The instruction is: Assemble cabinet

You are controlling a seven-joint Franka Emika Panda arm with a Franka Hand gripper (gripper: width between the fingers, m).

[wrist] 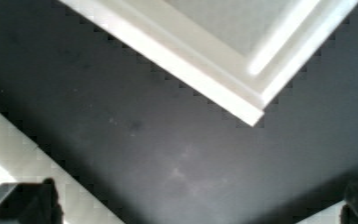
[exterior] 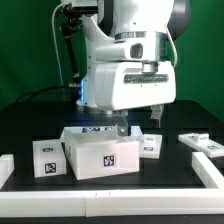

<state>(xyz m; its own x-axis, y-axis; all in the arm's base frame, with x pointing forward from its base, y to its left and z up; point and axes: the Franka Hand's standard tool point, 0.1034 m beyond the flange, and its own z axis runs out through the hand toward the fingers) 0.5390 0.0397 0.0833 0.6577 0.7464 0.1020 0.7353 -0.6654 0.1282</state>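
White plastic and boxy, the cabinet (exterior: 100, 152) stands on the black table (exterior: 160, 185) near the middle of the exterior view. One black-and-white tag shows on its near face and more on its top. Its far top edge is partly hidden by the white robot arm (exterior: 130, 60), which rises behind and above it.

The gripper (exterior: 140, 122) hangs low at the cabinet's far corner, toward the exterior view's right. From this angle it is unclear whether a finger touches the box. In the wrist view, only the tips of the two dark fingers (wrist: 25, 205) show, cut off at the picture's edge. They are spread wide, with nothing but bare table between them.

The wrist view also shows a white panelled corner (wrist: 247, 60) with a raised rim lying on the table ahead of the fingers. It is blurred, and I cannot tell which part it belongs to.

Just beside the cabinet, on the exterior view's left, lies a small white tagged block (exterior: 47, 158). Just beside it on the other side lies a second small tagged piece (exterior: 150, 146). Farther from the cabinet on that same side lies a flat white part (exterior: 200, 142) with tags, cut off by the frame and too small to read. A white border strip (exterior: 212, 172) runs along the table's edge, nearer the camera than the cabinet.
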